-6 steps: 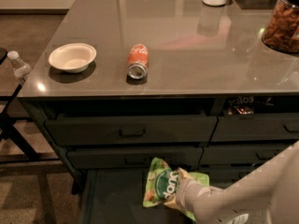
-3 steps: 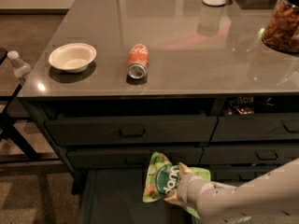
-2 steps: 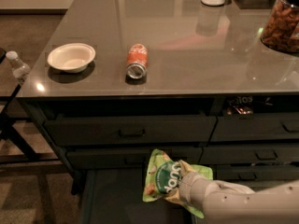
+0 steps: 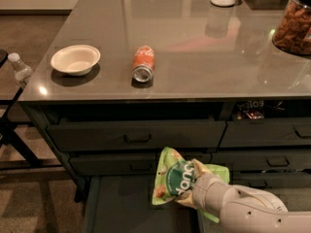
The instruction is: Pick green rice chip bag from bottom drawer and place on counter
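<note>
Arm: smooth off-white rounded shell segments with small dark screw holes. Gripper (image 4: 192,187): pale cream, above the bottom drawer's (image 4: 136,208) right edge.

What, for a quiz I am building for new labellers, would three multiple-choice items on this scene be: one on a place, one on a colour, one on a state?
1. Where does the red soda can lie?
A on the floor
B on the counter, right of the bowl
C on a shelf

2. What colour is the bowl?
A white
B black
C green

3. What state is the green rice chip bag in?
A lying on the counter
B lying flat in a shut drawer
C held by the gripper over the open bottom drawer

Answers:
1 B, the can lies on its side on the grey top beside the bowl.
2 A, the bowl shows off-white against the dark top.
3 C, the gripper, low right in front of the drawers, clasps the bag clear of the drawer's floor.
</note>
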`<state>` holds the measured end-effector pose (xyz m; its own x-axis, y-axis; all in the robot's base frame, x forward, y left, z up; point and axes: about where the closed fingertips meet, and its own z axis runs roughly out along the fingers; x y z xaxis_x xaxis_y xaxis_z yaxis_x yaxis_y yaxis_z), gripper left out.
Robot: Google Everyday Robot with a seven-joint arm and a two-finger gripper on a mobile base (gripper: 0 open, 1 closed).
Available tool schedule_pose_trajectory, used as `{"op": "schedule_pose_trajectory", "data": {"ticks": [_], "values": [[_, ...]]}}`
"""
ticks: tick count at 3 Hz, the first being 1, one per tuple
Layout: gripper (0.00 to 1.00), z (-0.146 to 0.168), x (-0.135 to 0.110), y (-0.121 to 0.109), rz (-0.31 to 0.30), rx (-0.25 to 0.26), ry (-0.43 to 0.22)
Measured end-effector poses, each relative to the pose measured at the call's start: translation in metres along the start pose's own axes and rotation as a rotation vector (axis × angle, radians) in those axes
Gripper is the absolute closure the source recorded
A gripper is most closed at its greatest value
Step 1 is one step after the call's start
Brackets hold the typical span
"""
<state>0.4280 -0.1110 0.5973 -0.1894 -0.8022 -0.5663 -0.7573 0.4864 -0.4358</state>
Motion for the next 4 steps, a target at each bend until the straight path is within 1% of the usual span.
{"op": "schedule_pose_trajectory", "data": {"ticks": [1, 2, 3, 4], "values": [[1.00, -0.018, -0.010, -0.019, -0.009, 0.045, -0.001], [1.00, -0.055, -0.027, -0.048, -0.022, 0.120, -0.008], [1.00, -0.101, -0.049, -0.083, -0.046, 0.209, -0.016], [1.00, -0.101, -0.049, -0.083, -0.045, 0.208, -0.016]]}}
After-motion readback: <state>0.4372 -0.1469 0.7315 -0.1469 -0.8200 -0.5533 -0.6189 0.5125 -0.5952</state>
